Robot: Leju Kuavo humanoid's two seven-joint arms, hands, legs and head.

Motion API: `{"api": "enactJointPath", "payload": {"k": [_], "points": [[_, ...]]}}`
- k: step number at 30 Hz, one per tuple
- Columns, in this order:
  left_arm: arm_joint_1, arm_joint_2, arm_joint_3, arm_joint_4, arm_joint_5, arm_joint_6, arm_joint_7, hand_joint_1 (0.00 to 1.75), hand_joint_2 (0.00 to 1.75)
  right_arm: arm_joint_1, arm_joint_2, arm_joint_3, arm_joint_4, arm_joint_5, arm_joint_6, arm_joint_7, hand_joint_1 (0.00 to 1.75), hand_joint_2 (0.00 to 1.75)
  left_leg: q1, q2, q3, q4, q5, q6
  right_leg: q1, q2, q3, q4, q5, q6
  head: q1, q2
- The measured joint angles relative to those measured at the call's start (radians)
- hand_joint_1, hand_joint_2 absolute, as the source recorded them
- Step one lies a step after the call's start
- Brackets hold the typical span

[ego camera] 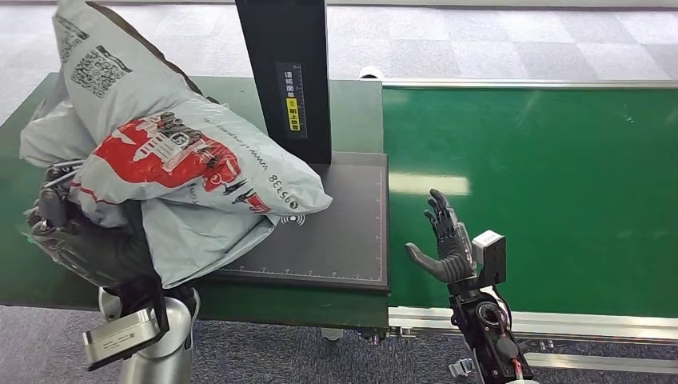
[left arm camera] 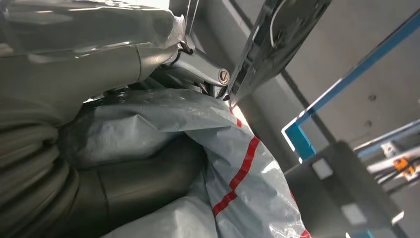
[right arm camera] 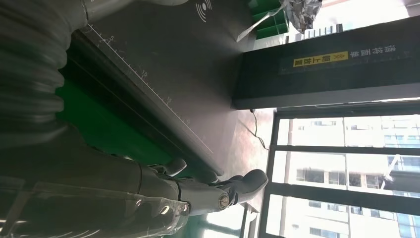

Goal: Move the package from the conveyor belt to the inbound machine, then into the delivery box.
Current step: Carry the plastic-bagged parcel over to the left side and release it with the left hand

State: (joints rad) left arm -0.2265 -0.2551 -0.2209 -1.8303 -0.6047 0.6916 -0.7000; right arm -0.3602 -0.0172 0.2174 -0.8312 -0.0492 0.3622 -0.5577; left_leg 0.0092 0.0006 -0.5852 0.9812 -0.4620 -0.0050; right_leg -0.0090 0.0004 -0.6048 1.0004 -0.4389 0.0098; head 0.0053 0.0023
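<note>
Looking down from the head view, the left robot hand [ego camera: 60, 228] grips a bulky grey package [ego camera: 172, 160] from below, at the left end of the dark green bench [ego camera: 352, 104]. The package is a soft plastic mailer bag with red printing, black lettering and square codes; it is lifted and tilted, its upper end rising toward the picture's top, while its lower right corner reaches over the black scanning plate [ego camera: 340, 232] of the inbound machine. Whether that corner touches the plate cannot be told. A black upright column [ego camera: 284, 76] with a yellow-marked label stands at the back of the plate, just behind the package. To the right lies the bright green conveyor belt [ego camera: 544, 192], edged with a silver rail. The right robot hand [ego camera: 444, 244] hovers over the belt's near left part, just beside the plate, released, with its fingers spread upward and its thumb out to the side, holding nothing. In the left wrist view, the left robot hand's thumb [left arm camera: 124, 191] and grey cover press against the crumpled grey package [left arm camera: 237, 183], whose red stripes show close up; blue frame bars [left arm camera: 346, 79] run behind. In the right wrist view, the right robot hand [right arm camera: 198, 191] stretches out with nothing in it beside the edge of the black plate [right arm camera: 163, 64], with the labelled column [right arm camera: 337, 69] and bright windows [right arm camera: 346, 168] beyond.
</note>
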Motion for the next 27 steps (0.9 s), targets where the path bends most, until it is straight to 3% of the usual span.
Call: {"api": "enactJointPath", "payload": {"k": [7, 10, 15, 18, 22, 24, 27], "points": [[0.006, -0.005, 0.018, -0.046, -0.011, 0.000, 0.000, 1.75, 1.75, 0.000, -0.001, 0.000, 0.000, 0.000, -0.001, 0.000, 0.00, 1.75, 0.000, 0.000, 0.000, 0.000, 0.000, 0.000, 0.000, 0.000, 0.000, 0.000, 0.000, 0.000, 0.000, 0.000], [0.004, -0.012, 0.042, -0.048, -0.129, 0.000, 0.000, 1.75, 1.75, 0.007, -0.002, 0.000, -0.003, -0.004, -0.006, -0.001, 0.00, 1.75, 0.000, 0.000, 0.000, 0.000, 0.000, 0.000, 0.000, 0.000, 0.000, 0.000, 0.000, 0.000, 0.000, 0.000], [-0.036, -0.034, 0.190, 0.032, -0.300, 0.000, 0.000, 1.75, 1.75, 0.047, -0.006, 0.000, -0.036, -0.002, -0.011, 0.000, 0.00, 1.75, 0.000, 0.001, 0.000, 0.000, 0.000, 0.000, 0.000, 0.000, 0.000, 0.000, 0.000, 0.000, 0.000, 0.000], [-0.109, -0.046, 0.346, 0.186, -0.380, 0.000, 0.026, 1.75, 1.75, 0.060, -0.007, -0.004, -0.051, 0.015, -0.011, 0.006, 0.00, 1.75, 0.000, 0.001, 0.002, 0.000, 0.000, 0.000, 0.000, 0.000, 0.001, 0.000, 0.000, 0.000, 0.000, 0.000], [-0.211, -0.040, 0.587, 0.527, -0.560, -0.001, 0.226, 1.75, 1.75, 0.066, 0.001, -0.010, -0.063, 0.050, -0.003, 0.021, 0.00, 1.75, 0.000, 0.006, 0.004, -0.001, 0.001, -0.001, 0.001, 0.004, 0.001, 0.001, 0.002, -0.004, 0.000, 0.000], [-0.224, -0.028, 0.647, 0.643, -0.580, 0.000, 0.283, 1.75, 1.75, 0.069, 0.003, -0.016, -0.064, 0.058, 0.000, 0.023, 0.00, 1.75, 0.001, 0.007, 0.003, -0.001, 0.001, -0.002, 0.001, 0.006, 0.000, 0.001, 0.003, -0.004, 0.000, 0.000], [-0.244, -0.014, 0.718, 0.744, -0.574, 0.001, 0.287, 1.75, 1.75, 0.073, 0.006, -0.027, -0.068, 0.063, -0.002, 0.019, 0.00, 1.75, 0.001, 0.006, 0.002, 0.000, 0.001, -0.002, 0.001, 0.006, 0.000, 0.001, 0.002, -0.003, 0.000, 0.000]]}}
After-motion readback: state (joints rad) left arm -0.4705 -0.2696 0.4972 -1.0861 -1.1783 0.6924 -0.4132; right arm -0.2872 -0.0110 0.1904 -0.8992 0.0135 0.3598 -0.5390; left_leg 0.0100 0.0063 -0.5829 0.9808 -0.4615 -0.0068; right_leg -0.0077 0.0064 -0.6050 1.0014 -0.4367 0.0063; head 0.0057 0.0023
